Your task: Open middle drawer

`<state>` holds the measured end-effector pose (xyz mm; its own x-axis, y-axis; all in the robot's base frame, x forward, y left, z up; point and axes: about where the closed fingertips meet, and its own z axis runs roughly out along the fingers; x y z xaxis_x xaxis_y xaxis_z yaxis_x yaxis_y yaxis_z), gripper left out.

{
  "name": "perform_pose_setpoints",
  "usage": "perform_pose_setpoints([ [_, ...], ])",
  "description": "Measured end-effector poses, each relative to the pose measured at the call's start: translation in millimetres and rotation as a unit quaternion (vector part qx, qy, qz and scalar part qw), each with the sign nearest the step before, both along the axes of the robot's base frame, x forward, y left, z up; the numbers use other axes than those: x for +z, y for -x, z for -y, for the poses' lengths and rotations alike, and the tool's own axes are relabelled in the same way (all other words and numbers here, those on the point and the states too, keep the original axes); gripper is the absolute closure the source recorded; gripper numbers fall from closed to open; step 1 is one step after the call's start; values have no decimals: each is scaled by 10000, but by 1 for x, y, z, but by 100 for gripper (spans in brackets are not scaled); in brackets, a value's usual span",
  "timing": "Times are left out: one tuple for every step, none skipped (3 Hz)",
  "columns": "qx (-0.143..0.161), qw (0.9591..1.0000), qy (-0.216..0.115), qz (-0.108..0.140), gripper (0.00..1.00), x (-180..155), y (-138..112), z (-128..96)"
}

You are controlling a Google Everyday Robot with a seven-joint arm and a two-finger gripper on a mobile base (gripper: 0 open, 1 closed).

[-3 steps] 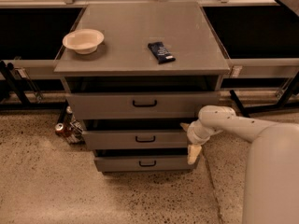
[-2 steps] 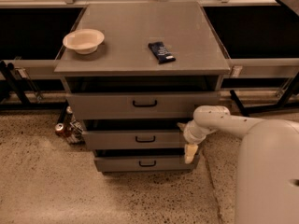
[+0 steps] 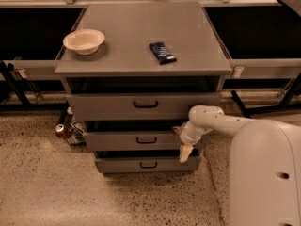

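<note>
The grey cabinet [image 3: 141, 65] has three drawers. The middle drawer [image 3: 113, 141] is the second one, with a shallow flat front and a small black bar handle [image 3: 146, 140]. The top drawer [image 3: 103, 106] has a taller front and a wider handle. The bottom drawer [image 3: 117, 165] is the lowest. My gripper [image 3: 184, 150] hangs down at the right end of the middle drawer's front, right of its handle, on the white arm [image 3: 214, 121] that comes in from the right.
A cream bowl [image 3: 84, 41] and a dark snack packet [image 3: 162, 52] lie on the cabinet top. Cans [image 3: 62, 130] stand on the floor left of the cabinet. My white body [image 3: 265, 173] fills the lower right. Dark table legs [image 3: 14, 86] stand on both sides.
The arm and gripper have shifted a little to the left along the middle drawer's front. The drawers have not visibly moved.
</note>
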<state>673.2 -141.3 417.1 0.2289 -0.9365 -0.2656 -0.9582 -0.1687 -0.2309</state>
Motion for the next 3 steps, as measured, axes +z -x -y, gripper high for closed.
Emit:
perform_pose_setpoints([
  [94, 9999, -65, -99, 38, -6, 1, -6],
  [137, 9998, -92, -120, 61, -5, 1, -9],
  [137, 9998, -93, -120, 85, 1, 1, -9],
])
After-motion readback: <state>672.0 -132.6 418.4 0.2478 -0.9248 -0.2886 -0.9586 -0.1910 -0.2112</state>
